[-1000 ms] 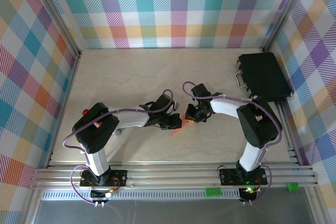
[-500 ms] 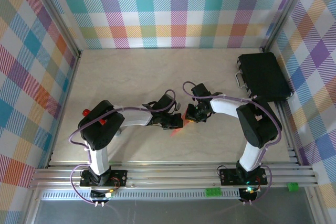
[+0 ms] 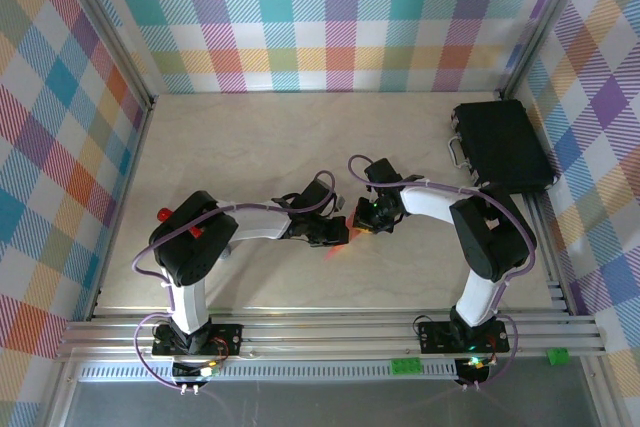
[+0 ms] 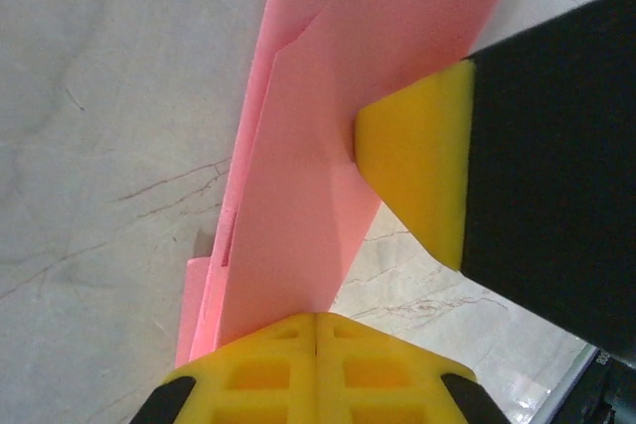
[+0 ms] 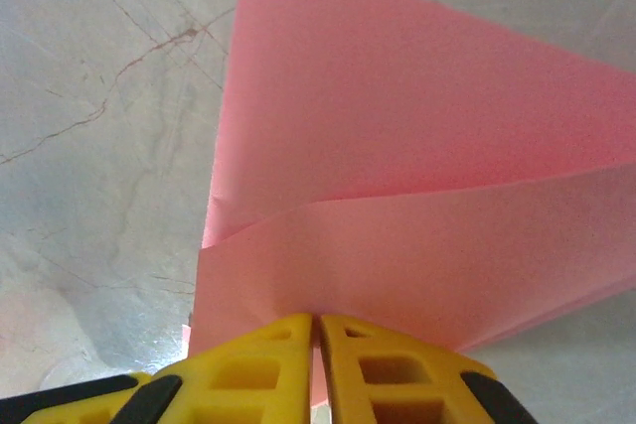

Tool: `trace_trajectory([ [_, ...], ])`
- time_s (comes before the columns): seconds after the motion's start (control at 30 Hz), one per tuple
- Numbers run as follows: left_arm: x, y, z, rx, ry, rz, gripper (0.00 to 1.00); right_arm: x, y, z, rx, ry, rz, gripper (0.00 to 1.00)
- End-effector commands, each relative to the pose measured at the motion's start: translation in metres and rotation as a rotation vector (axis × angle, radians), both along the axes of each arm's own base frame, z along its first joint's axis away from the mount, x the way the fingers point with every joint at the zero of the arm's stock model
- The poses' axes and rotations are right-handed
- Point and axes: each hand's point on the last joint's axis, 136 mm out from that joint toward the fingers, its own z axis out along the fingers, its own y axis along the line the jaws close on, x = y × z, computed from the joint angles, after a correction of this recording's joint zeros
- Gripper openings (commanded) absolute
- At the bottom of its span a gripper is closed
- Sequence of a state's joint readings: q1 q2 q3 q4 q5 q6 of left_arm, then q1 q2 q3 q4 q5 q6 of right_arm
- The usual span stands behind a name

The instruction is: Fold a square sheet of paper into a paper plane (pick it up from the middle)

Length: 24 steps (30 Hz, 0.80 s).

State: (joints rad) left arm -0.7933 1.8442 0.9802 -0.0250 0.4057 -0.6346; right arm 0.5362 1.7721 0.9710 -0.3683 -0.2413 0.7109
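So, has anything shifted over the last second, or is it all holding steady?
The left arm's elbow shifted slightly toward the right arm; nothing was taken hold of or let go. Both the left tool and the right tool stay shut on the folded pink paper at mid-table, and the black case has not moved.

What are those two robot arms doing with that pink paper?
They are folding it into a paper plane. The two arms meet over the middle of the table. The left gripper is pinched shut on the pink paper, and the right gripper is pinched shut on it too, so they hold it between them. The paper is already folded into layers with sharp creases, but it does not look finished. A black case sits off in the far right corner.
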Motion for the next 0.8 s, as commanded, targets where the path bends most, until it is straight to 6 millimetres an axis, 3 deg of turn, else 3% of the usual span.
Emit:
trace_trajectory([
  [0.0, -0.004, -0.006, 0.03, -0.027, -0.047, -0.019, 0.07, -0.022, -0.02, -0.036, -0.117, 0.104, -0.005, 0.14],
  [0.1, -0.012, -0.007, 0.033, -0.043, -0.045, -0.011, 0.07, -0.022, -0.02, -0.037, -0.118, 0.109, -0.007, 0.14],
  [0.4, -0.021, 0.005, 0.012, -0.016, 0.006, 0.033, 0.07, -0.023, -0.021, -0.04, -0.122, 0.116, -0.008, 0.14],
  [0.77, -0.012, 0.011, -0.003, 0.025, 0.015, 0.061, 0.06, -0.024, -0.023, -0.04, -0.124, 0.12, -0.009, 0.14],
])
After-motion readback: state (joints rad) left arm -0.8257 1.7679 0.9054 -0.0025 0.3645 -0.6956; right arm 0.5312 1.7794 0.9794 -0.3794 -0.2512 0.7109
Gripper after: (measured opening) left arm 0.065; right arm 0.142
